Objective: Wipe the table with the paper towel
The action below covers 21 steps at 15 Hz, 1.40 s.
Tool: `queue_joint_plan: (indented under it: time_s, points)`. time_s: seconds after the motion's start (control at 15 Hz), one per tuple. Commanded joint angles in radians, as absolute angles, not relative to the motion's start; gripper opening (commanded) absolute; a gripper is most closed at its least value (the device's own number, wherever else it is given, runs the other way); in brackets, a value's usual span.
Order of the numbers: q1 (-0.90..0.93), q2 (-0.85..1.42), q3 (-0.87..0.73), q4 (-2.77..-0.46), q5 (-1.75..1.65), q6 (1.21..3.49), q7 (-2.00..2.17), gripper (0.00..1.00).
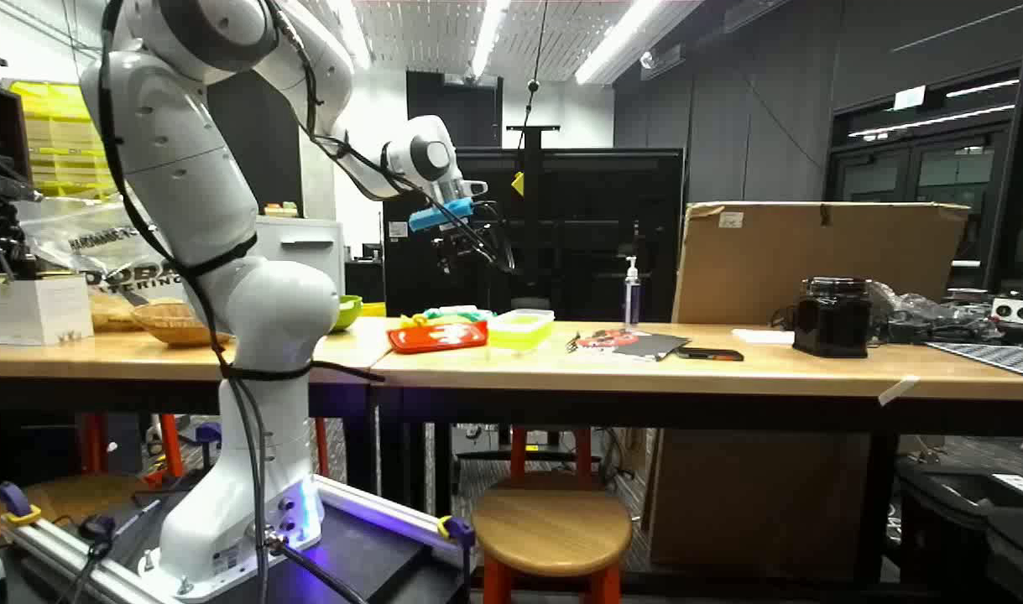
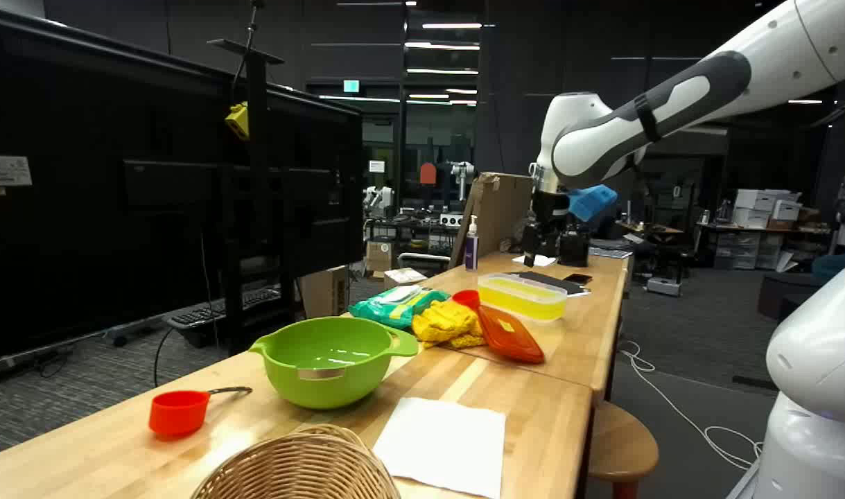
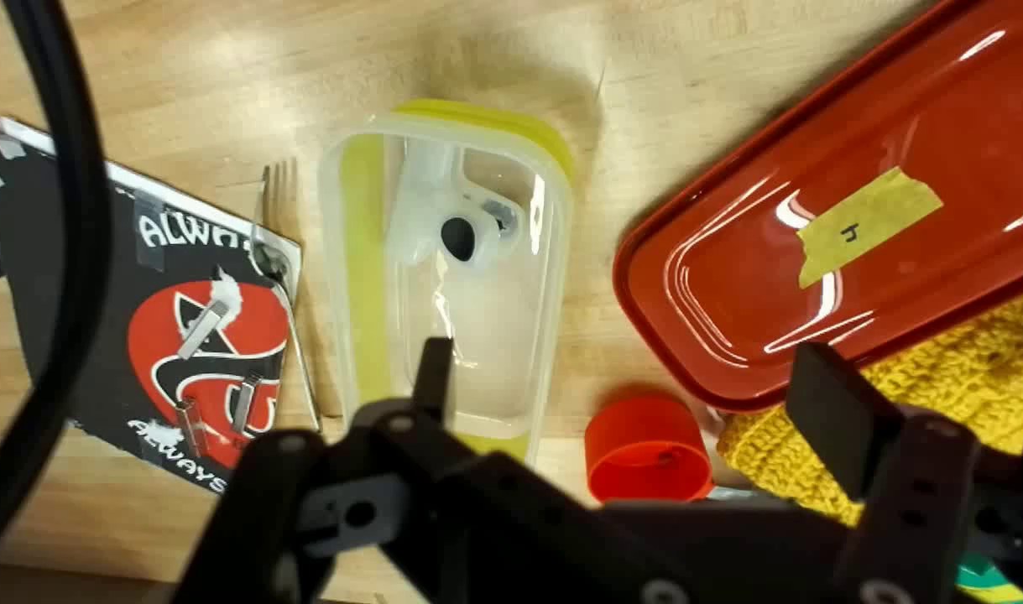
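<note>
The table [image 1: 553, 383] has a light tan wooden top on a dark frame; it also shows in an exterior view [image 2: 547, 416] and the wrist view [image 3: 226, 75]. A flat white square sheet, which looks like the paper towel [image 2: 443, 443], lies on the table beside the green bowl. It is out of the wrist view. My gripper [image 3: 628, 386] is open with nothing between its fingers. It hangs above the table over the clear-and-yellow container, red cup and red lid. In both exterior views the gripper [image 1: 473, 252] [image 2: 543, 242] is well away from the white sheet.
A green bowl [image 2: 332, 367], wicker basket [image 2: 297, 471], red scoop [image 2: 179, 412], red lid [image 3: 729, 252], clear-and-yellow container [image 3: 477, 319], red cup [image 3: 645, 453], yellow cloth [image 2: 450, 322] and green wipes pack [image 2: 398, 305] stand on the table. A pump bottle [image 1: 631, 294] stands behind.
</note>
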State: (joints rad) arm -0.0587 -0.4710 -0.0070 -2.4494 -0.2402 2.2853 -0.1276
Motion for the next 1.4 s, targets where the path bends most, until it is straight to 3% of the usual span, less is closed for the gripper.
queue_joint_plan:
  time_s: [0.0,0.6,1.33]
  points:
    - [-0.052,-0.471,-0.012,-2.447,-0.243,2.283,-0.125,1.00]
    - [-0.052,-0.471,-0.012,-2.447,-0.243,2.283,-0.125,1.00]
    - [0.092,-0.446,0.006,-2.509,-0.135,2.281,-0.211,1.00]
